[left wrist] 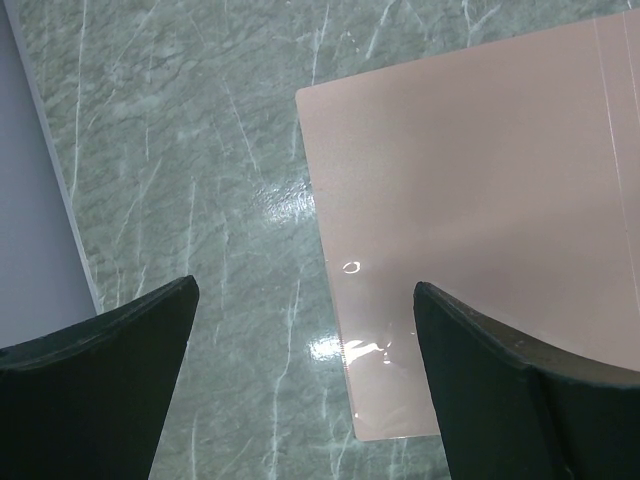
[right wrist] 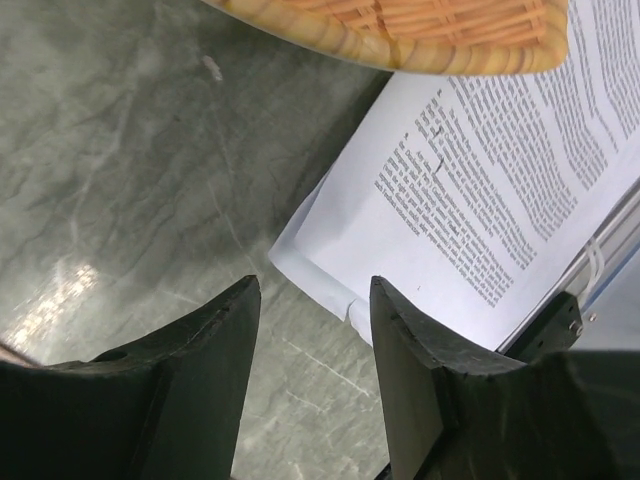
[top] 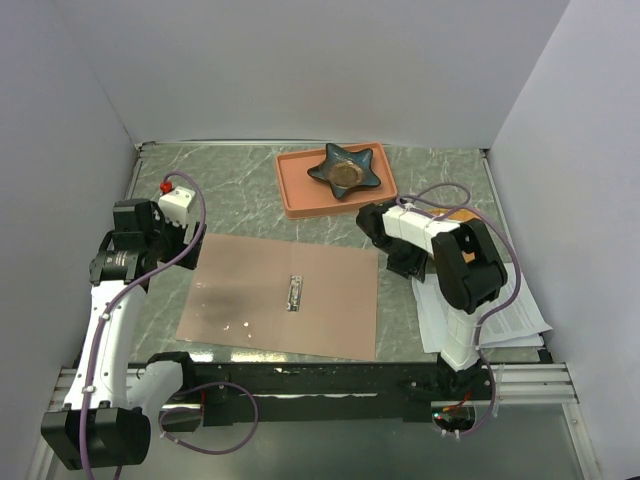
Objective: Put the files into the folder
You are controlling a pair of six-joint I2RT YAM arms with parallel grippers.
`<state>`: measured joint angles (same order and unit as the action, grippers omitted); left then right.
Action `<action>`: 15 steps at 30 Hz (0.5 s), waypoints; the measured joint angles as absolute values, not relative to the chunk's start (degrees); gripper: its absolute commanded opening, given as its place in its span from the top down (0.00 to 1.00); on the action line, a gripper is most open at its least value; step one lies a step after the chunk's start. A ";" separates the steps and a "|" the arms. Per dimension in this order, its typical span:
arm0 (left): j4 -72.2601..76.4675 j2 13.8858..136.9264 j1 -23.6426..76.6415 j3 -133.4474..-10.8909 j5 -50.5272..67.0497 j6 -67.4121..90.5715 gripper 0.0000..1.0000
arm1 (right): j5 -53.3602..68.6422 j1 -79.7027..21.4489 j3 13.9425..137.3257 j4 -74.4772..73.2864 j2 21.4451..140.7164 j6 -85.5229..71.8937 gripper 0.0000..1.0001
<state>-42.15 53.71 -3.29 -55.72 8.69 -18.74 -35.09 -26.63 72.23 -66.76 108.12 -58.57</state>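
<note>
The folder (top: 250, 300) lies open and flat in the middle of the table, pinkish-brown, with its silver clip (top: 295, 292) at the spine. My left gripper (top: 186, 238) hangs over the folder's left edge. In the left wrist view the gripper (left wrist: 305, 288) is open wide, and the folder's (left wrist: 480, 180) near corner sits between its fingers, untouched. The files (top: 515, 322), white printed sheets, lie stacked at the right front, partly under my right arm. My right gripper (top: 404, 264) is low beside them. In the right wrist view the gripper (right wrist: 314, 285) is open and empty, with the files' (right wrist: 470, 190) corner between its fingertips.
A salmon-orange tray (top: 300, 190) at the back holds a dark star-shaped dish (top: 346, 170). A woven orange basket (right wrist: 420, 25) lies over the files' far end, seen also at the basket (top: 462, 215) behind my right arm. The table's front rail (top: 330, 378) runs below the folder.
</note>
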 measured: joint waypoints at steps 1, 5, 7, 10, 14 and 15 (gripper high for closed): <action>-42.17 53.71 -3.29 -55.72 8.69 -18.79 0.04 | -35.07 -26.63 72.25 -67.24 108.66 -59.64 0.44; -42.17 53.71 -3.29 -55.72 8.69 -18.87 0.04 | -35.11 -26.63 72.25 -68.73 109.65 -63.90 0.44; -42.15 53.71 -3.29 -55.72 8.69 -18.98 0.04 | -35.16 -26.63 72.25 -69.38 109.65 -65.80 0.43; -42.15 53.71 -3.29 -55.72 8.69 -19.00 0.04 | -35.33 -26.65 72.25 -70.39 109.75 -68.38 0.42; -42.15 53.71 -3.29 -55.72 8.69 -19.07 0.04 | -35.57 -26.63 72.25 -71.57 110.34 -70.94 0.42; -42.15 53.71 -3.29 -55.72 8.67 -19.20 0.04 | -35.59 -26.63 72.34 -71.99 110.52 -71.57 0.42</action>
<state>-42.15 53.71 -3.29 -55.72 8.67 -19.20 -35.59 -26.63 72.34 -71.99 110.52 -71.57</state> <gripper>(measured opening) 0.961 0.580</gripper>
